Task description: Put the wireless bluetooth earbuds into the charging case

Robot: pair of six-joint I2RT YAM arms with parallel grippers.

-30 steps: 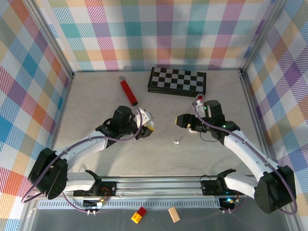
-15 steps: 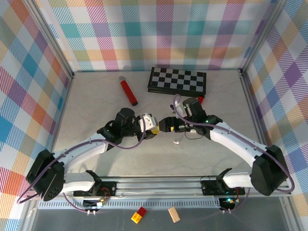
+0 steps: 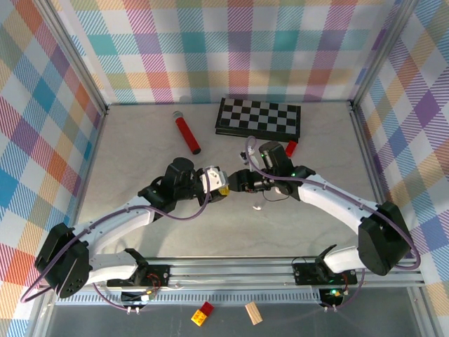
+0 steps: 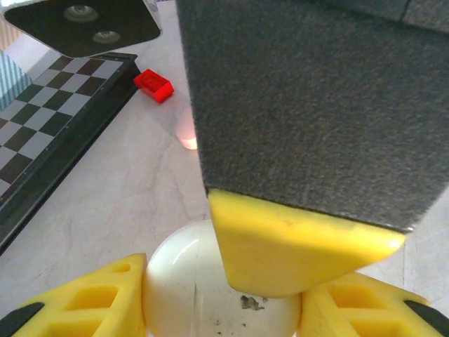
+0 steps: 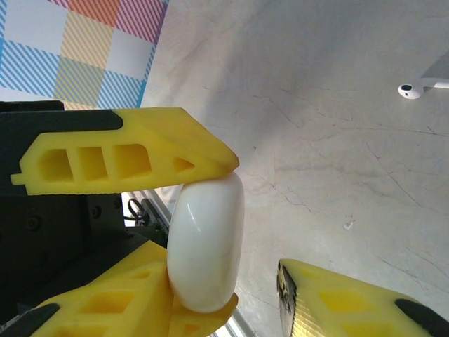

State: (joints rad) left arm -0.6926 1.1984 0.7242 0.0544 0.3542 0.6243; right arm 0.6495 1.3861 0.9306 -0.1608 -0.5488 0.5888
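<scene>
My left gripper point(image 3: 215, 181) is shut on a white oval charging case point(image 3: 210, 174), closed, at mid-table. In the left wrist view the case point(image 4: 175, 274) sits between my two yellow fingers point(image 4: 91, 302). My right gripper point(image 3: 238, 181) stands open right against it; one of its fingers point(image 4: 295, 246) lies across the case's front. From the right wrist camera the case point(image 5: 207, 239) is pinched edge-on, with my right gripper point(image 5: 224, 281) open around its lower end and a gap to the right finger point(image 5: 351, 302). One white earbud point(image 3: 257, 207) lies on the table, also seen as an earbud point(image 5: 407, 90) past the case.
A folded chessboard point(image 3: 258, 117) lies at the back, with a small red block point(image 3: 291, 148) by its right corner and a red cylinder point(image 3: 186, 132) to its left. Plaid walls enclose the table. A red-yellow block point(image 3: 203, 314) and a wooden block point(image 3: 252, 312) lie below the arm bases.
My right arm has swung left from the table's right side until its open gripper meets the case. The left gripper has kept hold of the case, shifting only slightly.
</scene>
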